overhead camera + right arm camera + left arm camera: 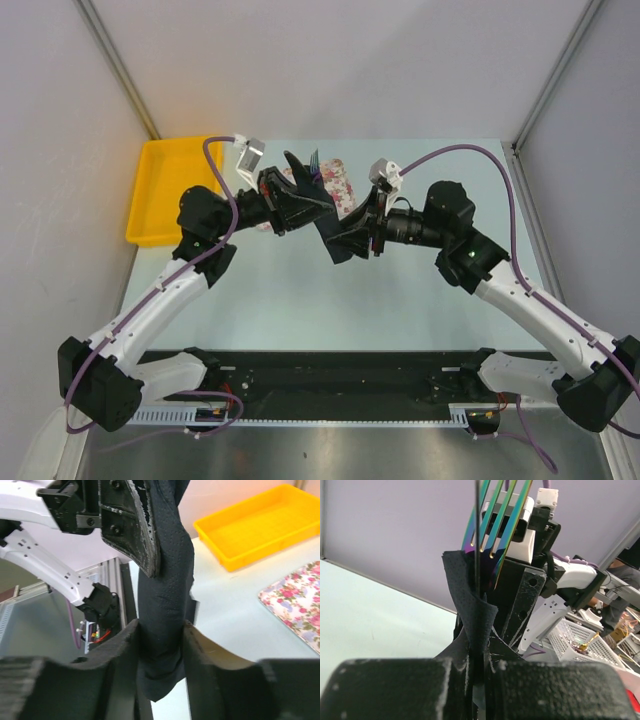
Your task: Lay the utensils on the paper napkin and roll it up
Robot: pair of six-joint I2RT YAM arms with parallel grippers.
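Note:
The black paper napkin (pixel 337 228) is rolled into a tube and held off the table between both arms. Iridescent metal fork tines (pixel 495 525) stick out of the roll's upper end (pixel 315 158); the rest of the utensils is hidden inside the paper. My left gripper (pixel 482 667) is shut on the napkin (pixel 472 615) near the fork end. My right gripper (pixel 161 630) presses both fingers against the sides of the napkin (pixel 167 580) at its lower end. In the top view the left gripper (pixel 300 205) and right gripper (pixel 362 232) sit close together.
A yellow bin (pixel 170 190) stands at the table's far left corner, also in the right wrist view (pixel 260 520). The pink-flowered tray (pixel 342 185) lies on the table behind the grippers (pixel 300 600). Grey walls close in the back and sides.

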